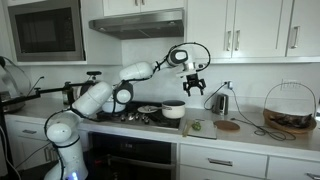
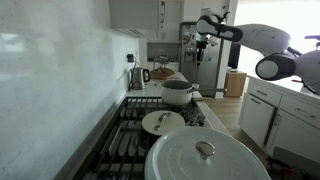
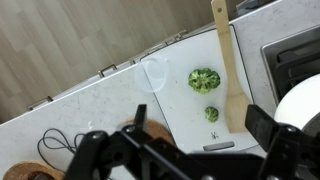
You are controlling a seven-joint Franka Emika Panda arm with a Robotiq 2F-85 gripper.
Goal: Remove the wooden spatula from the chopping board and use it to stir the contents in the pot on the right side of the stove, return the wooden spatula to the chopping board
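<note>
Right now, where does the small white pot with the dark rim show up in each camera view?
In an exterior view: the pot sits centre frame, at the stove's counter-side end.
In an exterior view: the pot is mid-frame, at the stove's far end.
Wrist view: only its white edge, at the right border.
Shared landmark: the black stove.

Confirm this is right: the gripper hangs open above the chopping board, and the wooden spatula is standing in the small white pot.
One thing is wrong. The wooden spatula is not in the pot; the wrist view shows it lying flat on the chopping board, beside the green pieces. The gripper does hang open above the board.
</note>
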